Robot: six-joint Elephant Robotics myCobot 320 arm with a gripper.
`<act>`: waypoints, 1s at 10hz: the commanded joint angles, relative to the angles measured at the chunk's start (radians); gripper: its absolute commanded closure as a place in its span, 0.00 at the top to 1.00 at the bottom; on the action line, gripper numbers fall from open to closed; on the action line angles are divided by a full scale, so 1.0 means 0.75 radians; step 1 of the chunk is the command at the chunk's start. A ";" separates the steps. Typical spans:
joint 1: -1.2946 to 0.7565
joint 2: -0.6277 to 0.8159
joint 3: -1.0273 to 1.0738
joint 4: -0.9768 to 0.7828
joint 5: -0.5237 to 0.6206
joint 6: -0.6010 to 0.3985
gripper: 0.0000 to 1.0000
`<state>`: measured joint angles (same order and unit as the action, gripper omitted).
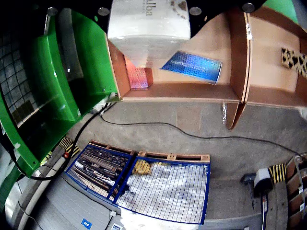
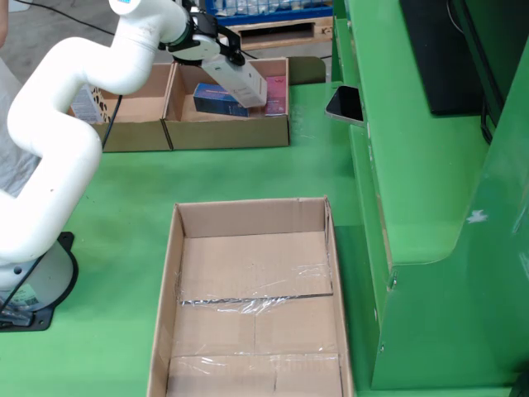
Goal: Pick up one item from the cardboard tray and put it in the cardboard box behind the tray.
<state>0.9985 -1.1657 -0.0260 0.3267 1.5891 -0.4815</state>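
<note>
In the fixed view, the nearest thing was a large, shallow cardboard tray (image 2: 252, 314) lying on the green table (image 2: 124, 248), its floor bare apart from strips of clear tape. To its left stood the round base (image 2: 33, 285) of the white arm (image 2: 58, 132), which rose and bent back towards the far end of the table. At the right edge a dark phone (image 2: 345, 103) lay near a green side panel (image 2: 438, 248).

Farther back sat a smaller cardboard box (image 2: 227, 131), with a second box (image 2: 136, 124) touching its left side. The gripper (image 2: 221, 51) hung over the smaller box with a white carton (image 2: 241, 80) under it, tilted down to the right. How the carton was held could not be told; no fingers showed. Inside the box lay a blue packet (image 2: 216, 101) and, at its right, a pink packet (image 2: 277, 93).

The view riding on the gripper showed the white carton (image 1: 148, 21) filling the top of the frame, above the box (image 1: 230, 62). The blue packet (image 1: 192, 66) lay on the box floor and the pink packet (image 1: 140, 77) sat in the corner. Beyond were a grey floor, a black cable (image 1: 158, 125) and blue wire crates (image 1: 144, 184).
</note>
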 commanded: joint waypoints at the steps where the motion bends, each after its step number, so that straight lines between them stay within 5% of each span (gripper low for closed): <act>1: 0.003 -0.086 0.035 0.120 0.972 0.066 0.00; 10: 0.006 -0.121 0.035 0.151 0.924 0.111 0.00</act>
<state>0.9831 -1.2669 -0.0061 0.4479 2.0125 -0.4065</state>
